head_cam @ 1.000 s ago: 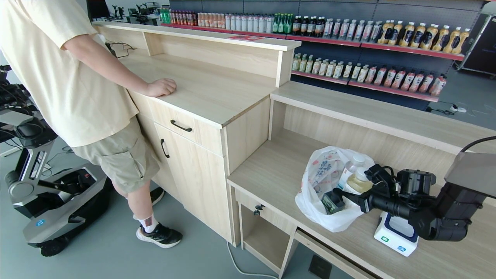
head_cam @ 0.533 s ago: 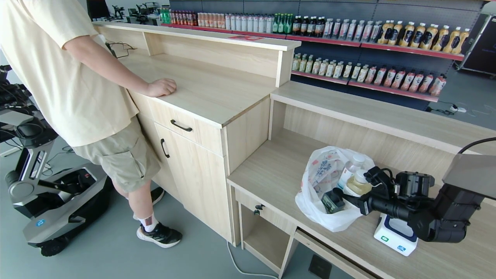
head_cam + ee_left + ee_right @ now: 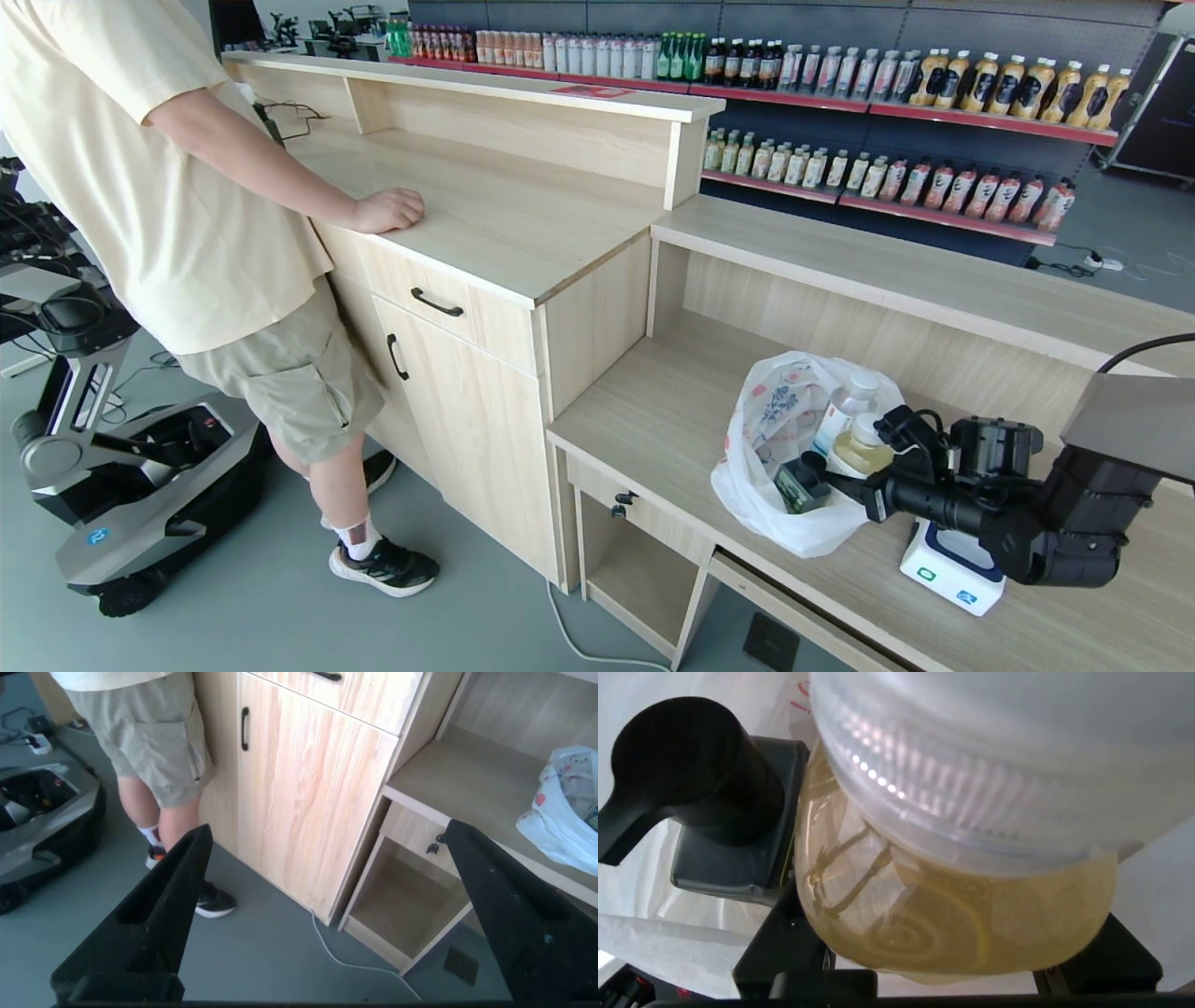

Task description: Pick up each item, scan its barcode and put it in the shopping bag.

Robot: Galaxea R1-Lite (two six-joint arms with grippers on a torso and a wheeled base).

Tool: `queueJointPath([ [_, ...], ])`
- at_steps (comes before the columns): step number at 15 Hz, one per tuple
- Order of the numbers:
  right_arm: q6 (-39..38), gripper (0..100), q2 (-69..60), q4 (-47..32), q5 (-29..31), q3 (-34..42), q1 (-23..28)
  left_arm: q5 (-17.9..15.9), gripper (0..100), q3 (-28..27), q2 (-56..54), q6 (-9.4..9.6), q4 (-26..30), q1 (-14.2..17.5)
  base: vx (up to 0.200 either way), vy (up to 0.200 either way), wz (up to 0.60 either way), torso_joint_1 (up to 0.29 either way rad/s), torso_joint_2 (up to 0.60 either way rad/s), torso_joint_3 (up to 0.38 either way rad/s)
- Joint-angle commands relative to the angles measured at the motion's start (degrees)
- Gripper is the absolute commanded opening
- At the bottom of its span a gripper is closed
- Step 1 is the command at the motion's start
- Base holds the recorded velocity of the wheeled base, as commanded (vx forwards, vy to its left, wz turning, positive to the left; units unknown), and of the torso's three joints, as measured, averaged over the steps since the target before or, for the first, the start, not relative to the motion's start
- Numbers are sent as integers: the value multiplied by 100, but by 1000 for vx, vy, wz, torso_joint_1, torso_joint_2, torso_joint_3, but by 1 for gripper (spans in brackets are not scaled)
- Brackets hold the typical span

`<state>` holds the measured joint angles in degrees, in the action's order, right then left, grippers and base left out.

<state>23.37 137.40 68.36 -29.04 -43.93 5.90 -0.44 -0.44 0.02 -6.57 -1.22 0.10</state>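
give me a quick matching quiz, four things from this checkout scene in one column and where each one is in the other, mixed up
Things:
1. yellow-liquid bottle
2. scanner
3. person's hand
4. left gripper

Places:
a. resting on the upper counter
b. open, above the floor
c. on the lower counter, beside the shopping bag
d. clamped in the right gripper at the bag's mouth

Pairs: 1-d, 2-c, 3-a, 4-b
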Motion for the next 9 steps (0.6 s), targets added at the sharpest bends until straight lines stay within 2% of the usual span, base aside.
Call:
queueJointPath([
  [1,1,0,24,10,-5,-1,8,0,100,0,-2,-2,-1,-1,0,0,0,0,0,0],
  [8,1,0,103,133,3,-1,43,0,100,0,-2,-2,-1,-1,0,0,0,0,0,0],
  [9,1,100,103,142,3,-1,43,0,100,0,-2,-2,-1,-1,0,0,0,0,0,0],
])
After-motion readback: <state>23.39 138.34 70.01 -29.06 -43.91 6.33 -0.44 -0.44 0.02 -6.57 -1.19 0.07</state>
